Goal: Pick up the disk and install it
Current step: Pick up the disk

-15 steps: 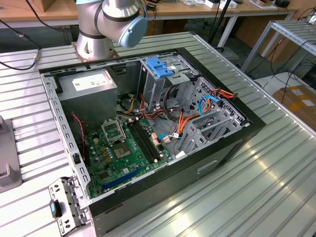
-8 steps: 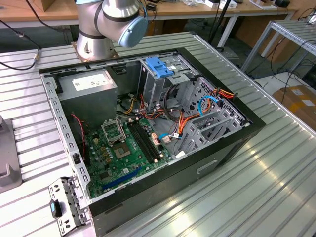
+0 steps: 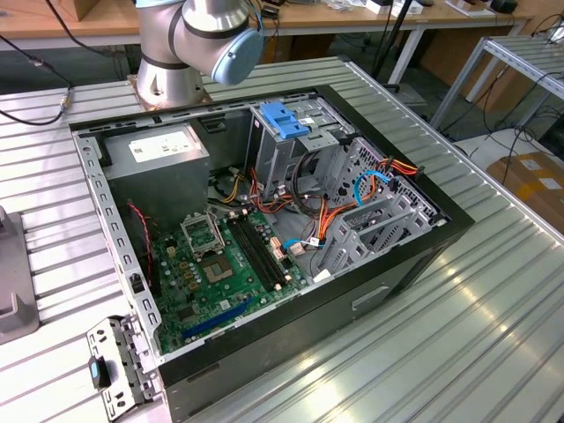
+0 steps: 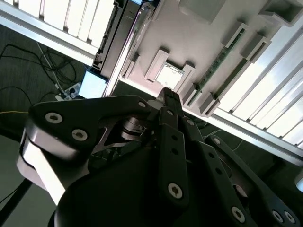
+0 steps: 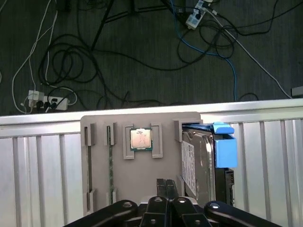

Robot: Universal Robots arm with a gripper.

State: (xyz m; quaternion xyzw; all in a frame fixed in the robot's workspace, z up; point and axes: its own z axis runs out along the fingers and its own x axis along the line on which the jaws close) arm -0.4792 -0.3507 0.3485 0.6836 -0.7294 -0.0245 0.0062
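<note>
Pick-up stage, nothing lifted yet: the hand [image 5: 166, 182] hangs above the grey tray [image 5: 142, 182] on the table [image 5: 38, 165], its fingers pressed together and holding nothing. The disk [image 5: 194, 161] stands on edge in the tray's end slot, its blue carrier frame on the outer side, and the fingertips line up just beside it rather than over it. By my reading, a grip would call for the fingers to part and straddle that upright body squarely. Head count in the first wrist view: one disk, one processor chip [image 5: 141, 139] and one memory stick [image 5: 110, 156]. In the exterior view one open computer case [image 3: 379, 295] waits, well apart from the tray.
</note>
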